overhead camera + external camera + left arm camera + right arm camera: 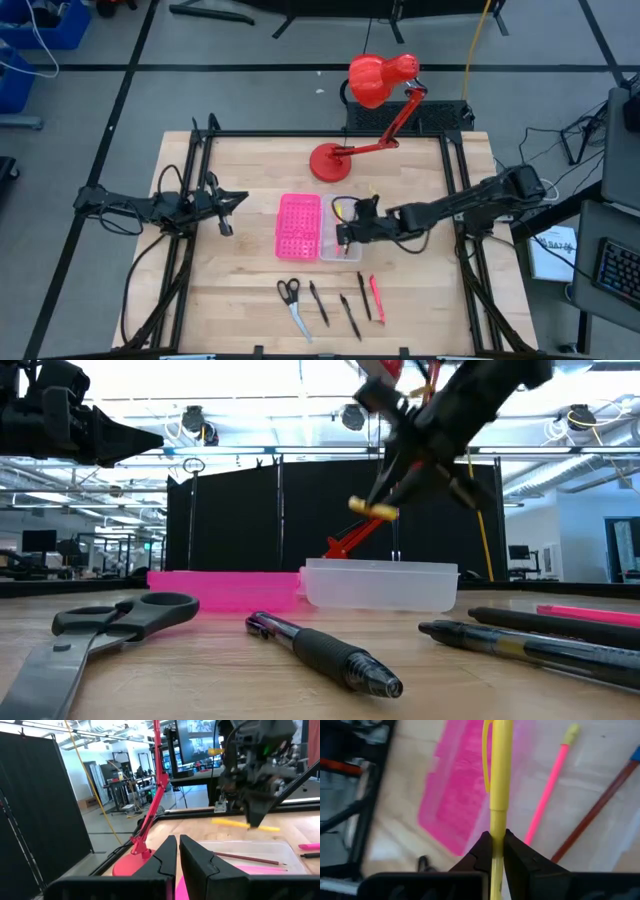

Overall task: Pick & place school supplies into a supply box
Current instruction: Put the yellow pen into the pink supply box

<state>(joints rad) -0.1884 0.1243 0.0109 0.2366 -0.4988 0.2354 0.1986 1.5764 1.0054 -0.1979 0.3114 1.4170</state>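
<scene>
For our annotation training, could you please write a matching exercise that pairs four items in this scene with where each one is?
Items:
1. yellow pen
2. scissors
3. red-brown pencil
4. red desk lamp

Places:
A. inside the clear tray
B. far edge of the table
C. clamped in the right end effector
D. on the table, near edge

Pairs: 1-C, 2-D, 3-A, 4-B

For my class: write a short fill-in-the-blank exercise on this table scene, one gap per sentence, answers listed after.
1. The right end effector is shut on a ____ pen.
2. The box has a clear tray and a ____ lid.
3. Nearest the table's front edge, beside the loose pens, lie the ____.
4. Behind the box stands a red ____.

Answers: yellow; pink; scissors; lamp
</scene>
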